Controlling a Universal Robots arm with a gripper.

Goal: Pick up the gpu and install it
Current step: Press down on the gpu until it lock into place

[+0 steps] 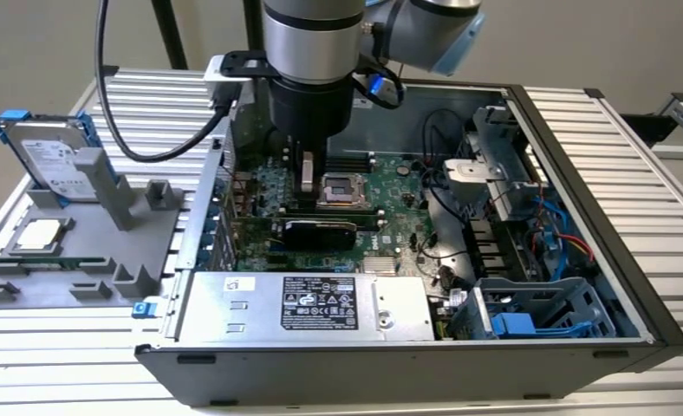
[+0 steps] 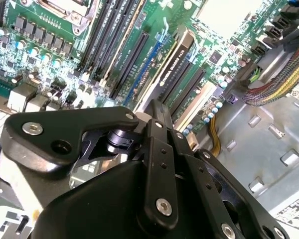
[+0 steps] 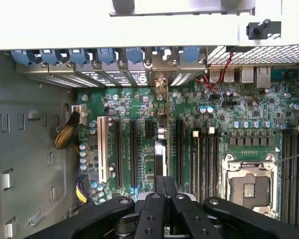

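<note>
Though the computer case (image 1: 619, 217) dwarfs everything, look inside: on the motherboard (image 3: 249, 124) the gpu (image 1: 318, 230) stands on edge in a slot just below the fingers (image 3: 153, 204), which are closed on nothing. It looks light, stiff and fragile, best pinched along its top edge

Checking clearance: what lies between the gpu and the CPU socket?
First wrist view: a black expansion slot, then the memory slots, separate the gpu from the CPU socket.
</note>
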